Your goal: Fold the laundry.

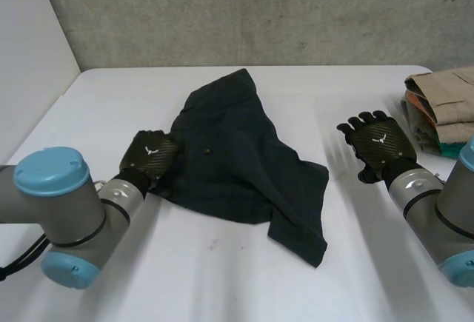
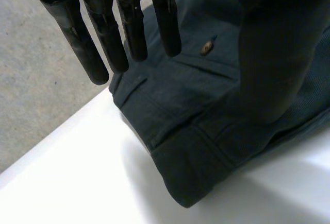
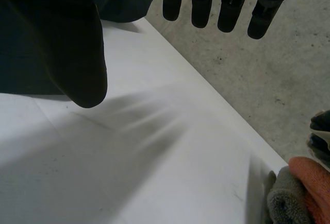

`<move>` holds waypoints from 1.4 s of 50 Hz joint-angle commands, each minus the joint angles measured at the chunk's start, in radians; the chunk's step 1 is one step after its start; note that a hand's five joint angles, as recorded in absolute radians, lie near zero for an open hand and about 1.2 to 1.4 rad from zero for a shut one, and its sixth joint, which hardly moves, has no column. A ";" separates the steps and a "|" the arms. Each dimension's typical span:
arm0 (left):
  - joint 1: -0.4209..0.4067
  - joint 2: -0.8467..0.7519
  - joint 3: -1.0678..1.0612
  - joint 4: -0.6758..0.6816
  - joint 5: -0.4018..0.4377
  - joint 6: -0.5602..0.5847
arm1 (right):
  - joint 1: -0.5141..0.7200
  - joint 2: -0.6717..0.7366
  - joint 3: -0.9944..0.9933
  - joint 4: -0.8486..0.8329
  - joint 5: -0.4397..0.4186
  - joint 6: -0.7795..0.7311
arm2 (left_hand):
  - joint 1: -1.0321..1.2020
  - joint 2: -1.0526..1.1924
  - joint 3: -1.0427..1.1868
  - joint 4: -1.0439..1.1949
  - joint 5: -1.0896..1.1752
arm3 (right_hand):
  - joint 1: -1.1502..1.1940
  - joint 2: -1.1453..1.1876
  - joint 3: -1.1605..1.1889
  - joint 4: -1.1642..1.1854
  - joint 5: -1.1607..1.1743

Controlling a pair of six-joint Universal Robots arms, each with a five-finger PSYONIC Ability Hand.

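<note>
Nearest the camera, the grey left arm with its light-blue cap (image 1: pixel 55 215) is seen at the near left corner of the white table (image 1: pixel 222 277). Its black left hand (image 1: pixel 150 157) is held, fingers straight and released, at the left edge of the crumpled dark navy cloth garment (image 1: pixel 237 159) lying mid-table. The black right hand (image 1: pixel 379 143) is spread, empty, well apart from it. At the right edge, one stack of folded beige, orange and green clothes (image 1: pixel 444 104) is counted; one garment is unfolded; two hands. Flattening is judged the current step; an edge must be grasped next.
</note>
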 commanded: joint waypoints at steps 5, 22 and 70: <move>0.002 -0.106 0.108 0.007 -0.017 0.092 | 0.000 0.000 0.001 0.000 0.003 -0.002 | 0.881 0.882 0.880 0.885 0.894 | -0.062 -0.038 -0.040 -0.040 -0.539; 0.004 0.044 0.487 0.325 -0.169 -0.160 | 0.018 -0.023 0.010 -0.002 0.006 0.001 | 0.881 0.882 0.880 0.885 0.894 | -0.062 -0.038 -0.040 -0.040 -0.539; 0.054 0.502 -0.346 -0.291 -0.035 -0.188 | 0.144 -0.072 -0.072 0.476 -0.101 -0.081 | 0.200 0.201 0.199 0.205 0.213 | 0.036 0.060 0.058 0.058 -0.441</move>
